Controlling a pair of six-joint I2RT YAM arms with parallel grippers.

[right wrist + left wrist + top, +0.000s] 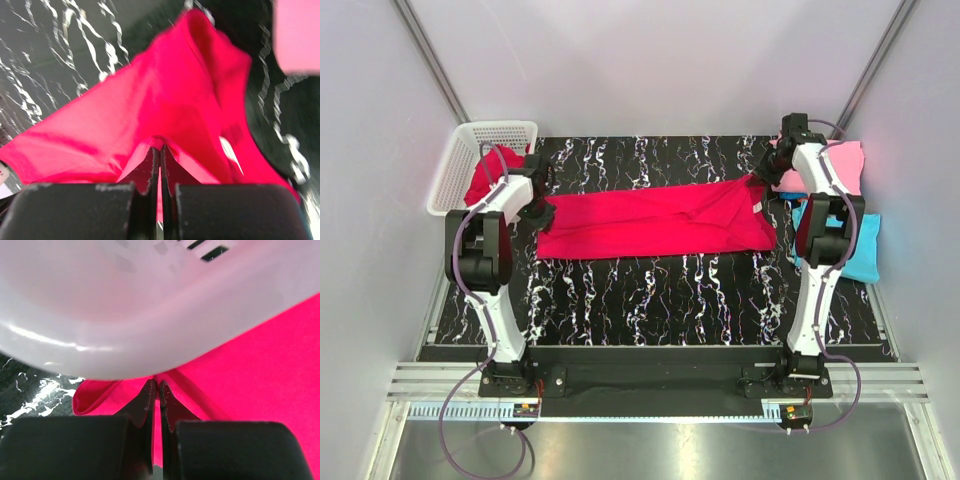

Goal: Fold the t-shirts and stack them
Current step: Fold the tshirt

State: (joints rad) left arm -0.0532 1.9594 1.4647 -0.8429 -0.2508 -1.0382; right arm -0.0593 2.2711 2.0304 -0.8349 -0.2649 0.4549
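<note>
The fold of one crimson t-shirt is judged to be the step in hand. The shirt is spread out and held taut between the two grippers, along its far edge.

The left gripper is pinched almost fully together, with a fold of the red cloth clamped between its fingers. The white mesh basket is pressed close just above and ahead of these fingertips, and another red shirt is seen inside it.

The right gripper is fully closed on the opposite end of the shirt. The cloth is bunched up into a peak ahead of its fingers.

A pink shirt and a turquoise one are laid just beyond the right gripper, on its outer side.

For the next move, both pinched ends would probably need to be let go, so that the cloth is left where it lies.
</note>
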